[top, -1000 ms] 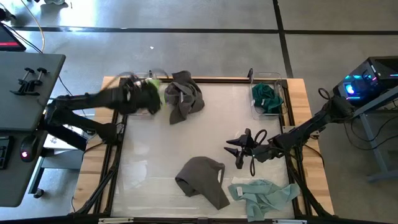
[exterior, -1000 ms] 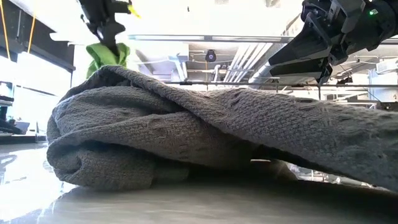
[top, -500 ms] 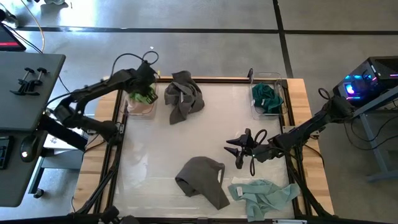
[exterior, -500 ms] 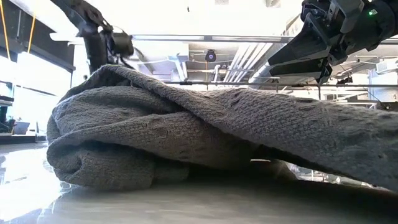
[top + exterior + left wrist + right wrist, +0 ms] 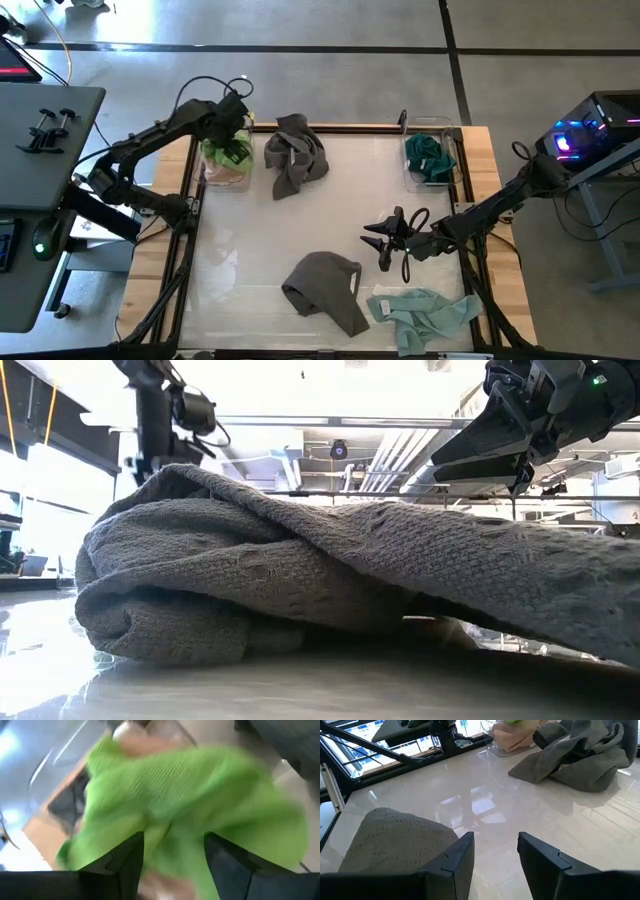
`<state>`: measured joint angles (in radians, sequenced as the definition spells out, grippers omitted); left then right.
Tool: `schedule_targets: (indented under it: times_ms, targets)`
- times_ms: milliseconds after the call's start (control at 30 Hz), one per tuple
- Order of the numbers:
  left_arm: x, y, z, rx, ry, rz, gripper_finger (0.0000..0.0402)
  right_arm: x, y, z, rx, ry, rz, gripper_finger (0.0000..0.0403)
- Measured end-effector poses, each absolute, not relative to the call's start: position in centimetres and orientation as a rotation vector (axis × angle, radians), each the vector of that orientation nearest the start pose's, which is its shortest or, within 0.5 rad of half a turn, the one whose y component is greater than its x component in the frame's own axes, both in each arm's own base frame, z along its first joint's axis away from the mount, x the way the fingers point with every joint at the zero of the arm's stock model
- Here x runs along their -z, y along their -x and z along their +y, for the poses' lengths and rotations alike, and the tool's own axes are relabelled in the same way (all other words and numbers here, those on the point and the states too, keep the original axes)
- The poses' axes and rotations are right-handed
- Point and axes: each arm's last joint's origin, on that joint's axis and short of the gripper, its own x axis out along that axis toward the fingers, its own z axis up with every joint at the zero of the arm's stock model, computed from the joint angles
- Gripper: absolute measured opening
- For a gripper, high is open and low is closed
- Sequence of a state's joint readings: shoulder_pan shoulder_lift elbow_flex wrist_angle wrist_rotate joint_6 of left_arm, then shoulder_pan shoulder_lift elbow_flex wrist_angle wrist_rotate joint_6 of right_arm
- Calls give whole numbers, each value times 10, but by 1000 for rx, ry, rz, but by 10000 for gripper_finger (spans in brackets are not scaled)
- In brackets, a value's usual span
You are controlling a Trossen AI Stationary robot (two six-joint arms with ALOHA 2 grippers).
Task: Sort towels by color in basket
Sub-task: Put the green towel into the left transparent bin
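My left gripper (image 5: 232,135) is over the clear bin (image 5: 207,176) at the table's far left. Its fingers stand apart above the lime green towel (image 5: 190,795), which lies in that bin (image 5: 228,152) on a pink towel (image 5: 232,173). My right gripper (image 5: 375,248) hovers open over the table's right middle with nothing between its fingers (image 5: 495,837). One dark grey towel (image 5: 325,290) lies heaped near the front. Another dark grey towel (image 5: 295,150) lies at the far edge. A pale mint towel (image 5: 425,315) lies at the front right. My left gripper points down at the lime green towel's bunched top (image 5: 172,815). The blurred cloth shows between and beyond its two spread fingers. I cannot tell whether the fingers still touch it.
A second clear bin (image 5: 447,168) at the far right holds a dark teal towel (image 5: 430,155). A black frame (image 5: 185,250) runs along the table's sides. The near dark grey towel (image 5: 350,580) fills the low view. Bare tabletop lies in the middle (image 5: 250,230).
My left gripper has swung with the lime green towel toward the table's far left and come over the bin. The towel, which hung below the gripper a second ago, now lies in the bin on the pink towel. The gripper is lower than it was a second ago.
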<state>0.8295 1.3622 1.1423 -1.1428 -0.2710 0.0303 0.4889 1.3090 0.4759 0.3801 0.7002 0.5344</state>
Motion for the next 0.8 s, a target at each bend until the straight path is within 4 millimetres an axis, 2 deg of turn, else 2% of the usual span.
schedule_targets:
  times_ms: [133,300,433,667,800]
  targets:
    - [-294,-150,173,-926,405,1381,203,-178,-222,97,300,-273,307,149]
    - [-293,-148,189,-1005,348,1315,196,-179,-222,97,299,-275,303,149]
    - [-269,-145,206,-1028,380,1299,177,-179,-222,97,301,-282,302,149]
    - [-205,-138,223,-992,495,1381,139,-179,-222,97,301,-278,302,149]
    - [-185,-138,230,-993,508,1455,128,-179,-222,97,301,-277,302,149]
